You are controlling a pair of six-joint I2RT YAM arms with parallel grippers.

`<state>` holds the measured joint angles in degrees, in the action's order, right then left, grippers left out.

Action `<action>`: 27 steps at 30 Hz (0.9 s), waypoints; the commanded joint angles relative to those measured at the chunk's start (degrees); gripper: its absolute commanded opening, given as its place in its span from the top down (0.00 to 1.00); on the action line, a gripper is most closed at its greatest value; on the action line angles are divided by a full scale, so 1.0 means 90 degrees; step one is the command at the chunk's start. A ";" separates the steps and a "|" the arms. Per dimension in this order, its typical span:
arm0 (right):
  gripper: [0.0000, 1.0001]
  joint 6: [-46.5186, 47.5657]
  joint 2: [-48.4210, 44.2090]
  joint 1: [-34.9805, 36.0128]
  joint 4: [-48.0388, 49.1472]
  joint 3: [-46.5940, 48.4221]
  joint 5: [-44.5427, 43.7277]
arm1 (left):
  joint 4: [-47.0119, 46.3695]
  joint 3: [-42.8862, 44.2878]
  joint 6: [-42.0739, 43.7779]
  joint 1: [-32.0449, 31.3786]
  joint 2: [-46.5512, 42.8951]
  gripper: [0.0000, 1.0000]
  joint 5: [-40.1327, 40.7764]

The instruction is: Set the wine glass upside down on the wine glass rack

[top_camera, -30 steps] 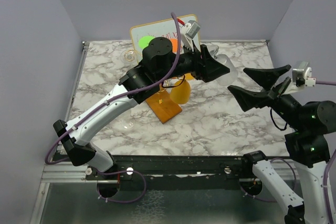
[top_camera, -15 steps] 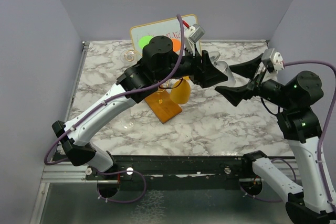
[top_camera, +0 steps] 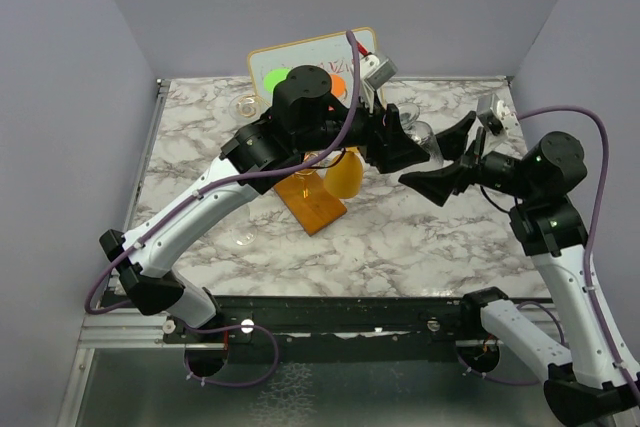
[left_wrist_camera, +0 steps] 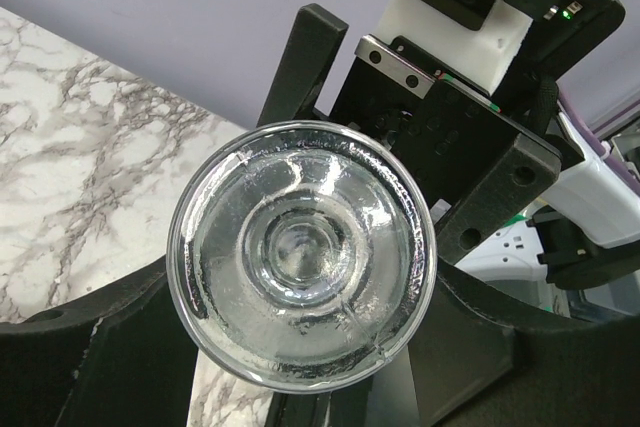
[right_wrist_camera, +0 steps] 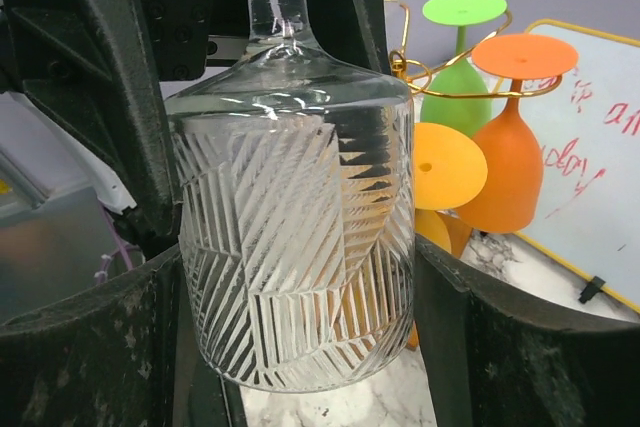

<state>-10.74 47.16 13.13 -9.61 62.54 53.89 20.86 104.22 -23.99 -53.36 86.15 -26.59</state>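
My left gripper [top_camera: 398, 139] is shut on a clear ribbed wine glass [top_camera: 424, 137] and holds it in the air, right of the rack. In the right wrist view the glass [right_wrist_camera: 295, 237] hangs with its stem up, between my right gripper's [right_wrist_camera: 295, 347] open fingers [right_wrist_camera: 90, 347], which stand close on either side of the bowl. The left wrist view looks down the glass [left_wrist_camera: 300, 252] with the right gripper behind it. The wine glass rack [top_camera: 312, 205], gold wire [right_wrist_camera: 430, 82] on a wooden base, carries green [right_wrist_camera: 460, 77], orange [right_wrist_camera: 510, 157] and yellow [right_wrist_camera: 445, 167] glasses upside down.
A framed whiteboard [top_camera: 270, 57] leans at the back behind the rack; it also shows in the right wrist view [right_wrist_camera: 600, 147]. A clear glass [top_camera: 245, 105] lies at the far left of the marble table [top_camera: 400, 237]. Purple walls close in three sides.
My right arm has swung left and down to the held glass, so its open fingers now stand around the bowl. The left gripper has turned the glass slightly.
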 commanded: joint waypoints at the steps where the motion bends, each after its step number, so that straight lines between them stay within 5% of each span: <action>1: 0.20 -0.0683 0.0051 -0.0013 0.0836 -0.0265 0.0260 | -0.0111 0.0196 0.0328 -0.0037 -0.0055 0.86 -0.0201; 10: 0.26 -0.1028 0.0007 -0.0013 0.1297 -0.0532 0.0008 | -0.0097 0.0073 0.0473 -0.0037 -0.0040 0.86 -0.0173; 19: 0.12 -0.1033 -0.0256 -0.0013 0.1770 -0.0823 0.0382 | 0.0016 0.0050 0.0445 -0.0037 -0.0022 0.87 -0.0070; 27: 0.36 -0.1147 -0.0155 -0.0006 0.1888 -0.0864 0.0435 | 0.0084 0.0032 0.0431 -0.0037 -0.0004 0.87 -0.0126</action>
<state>-19.64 45.74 13.15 4.86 55.37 56.45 23.03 104.18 -20.34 -53.39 86.28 -26.48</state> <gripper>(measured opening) 0.717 0.689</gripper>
